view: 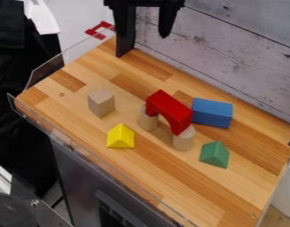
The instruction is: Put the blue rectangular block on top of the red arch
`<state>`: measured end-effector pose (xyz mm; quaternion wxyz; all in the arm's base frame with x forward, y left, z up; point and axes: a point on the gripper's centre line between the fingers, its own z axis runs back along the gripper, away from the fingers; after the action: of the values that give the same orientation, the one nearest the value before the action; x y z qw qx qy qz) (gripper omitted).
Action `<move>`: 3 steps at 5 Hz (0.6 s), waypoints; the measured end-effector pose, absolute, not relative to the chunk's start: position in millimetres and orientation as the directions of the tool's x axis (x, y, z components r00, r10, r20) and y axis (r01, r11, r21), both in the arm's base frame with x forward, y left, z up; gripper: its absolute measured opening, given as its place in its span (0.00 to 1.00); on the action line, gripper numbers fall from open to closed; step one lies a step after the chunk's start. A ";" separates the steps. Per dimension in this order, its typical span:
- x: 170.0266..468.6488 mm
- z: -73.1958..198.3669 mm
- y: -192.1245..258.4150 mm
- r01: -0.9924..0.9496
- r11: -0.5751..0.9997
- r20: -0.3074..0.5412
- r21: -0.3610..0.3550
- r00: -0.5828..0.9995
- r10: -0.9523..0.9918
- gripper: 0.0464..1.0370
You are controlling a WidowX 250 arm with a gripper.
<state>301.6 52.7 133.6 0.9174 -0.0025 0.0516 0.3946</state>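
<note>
The black two-finger gripper (143,45) is positioned at the top edge of the camera view, fingers directed downward above the rear of the striped wooden tabletop (64,102). Jaws: spread wide, apart from all blocks. The blue rectangular block (212,113) lies flat on the tabletop, just beside the red arch block (170,108), which bridges two upright natural-wood cylinders (183,139).

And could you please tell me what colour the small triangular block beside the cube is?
The triangular block is yellow, seen in the camera view.
</note>
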 end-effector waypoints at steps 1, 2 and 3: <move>299.8 124.2 51.9 -0.723 0.689 -0.124 0.056 0.680 0.723 0.96; 303.5 122.2 30.5 -0.729 0.682 -0.121 0.065 0.672 0.730 0.96; 306.0 123.7 -3.0 -0.733 0.677 -0.119 0.069 0.668 0.735 0.96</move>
<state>306.0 -3.0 123.7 0.9131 0.0077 0.0683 0.4019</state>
